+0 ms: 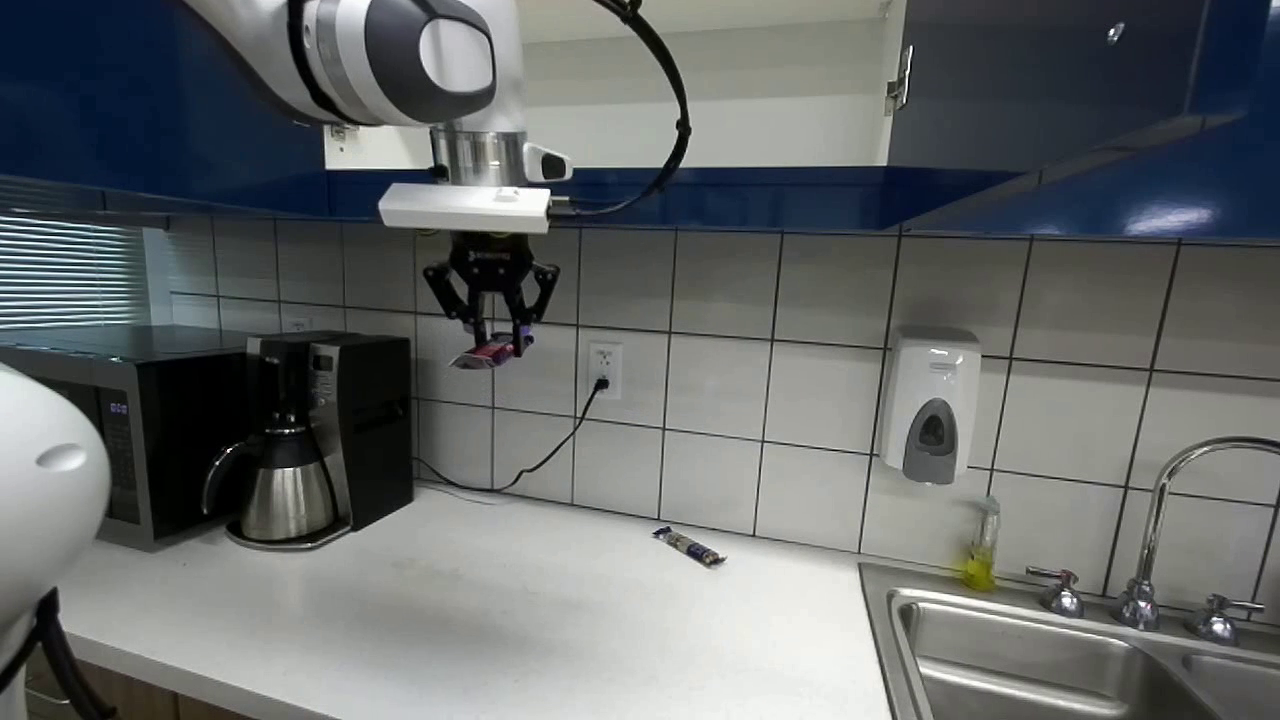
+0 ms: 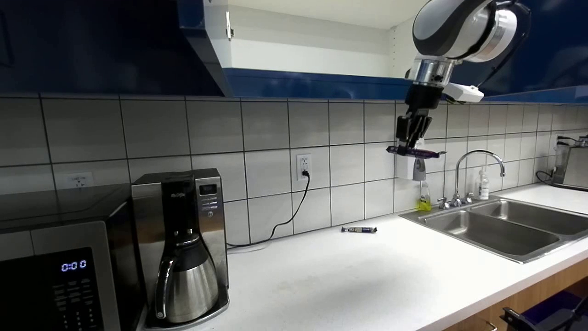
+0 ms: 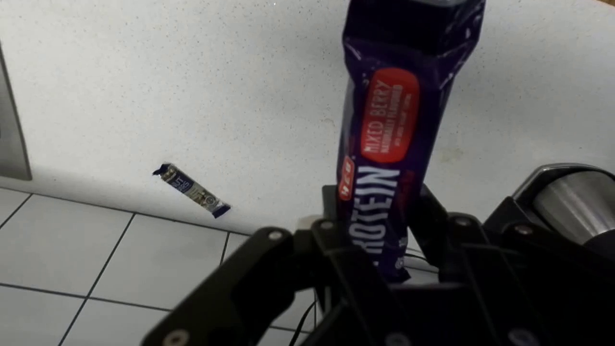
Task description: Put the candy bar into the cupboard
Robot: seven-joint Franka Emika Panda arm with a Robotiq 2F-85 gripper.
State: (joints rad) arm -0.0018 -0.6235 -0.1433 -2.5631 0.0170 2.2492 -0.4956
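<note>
The candy bar, dark purple with a red label, is held between my gripper's fingers. It shows in both exterior views [image 1: 487, 353] [image 2: 426, 154] and large in the wrist view [image 3: 389, 115]. My gripper [image 1: 499, 342] [image 2: 407, 146] [image 3: 377, 209] is shut on its sides and points down. The bar lies roughly level, well above the counter, with one end sticking out. The cupboard [image 1: 740, 110] [image 2: 312, 53] is open, with a white interior and blue fronts. My gripper and the bar hang lower than its bottom edge in both exterior views. Part of the cupboard interior is hidden behind my arm.
An open cupboard door [image 1: 1040, 90] stands beside the opening. A small dark bar [image 1: 688, 547] [image 3: 192, 190] lies on the white counter [image 1: 480, 600] near the wall. A coffee maker [image 1: 375, 430], a microwave [image 1: 190, 430], a soap dispenser [image 1: 935, 390] and a sink [image 1: 1020, 640] are around.
</note>
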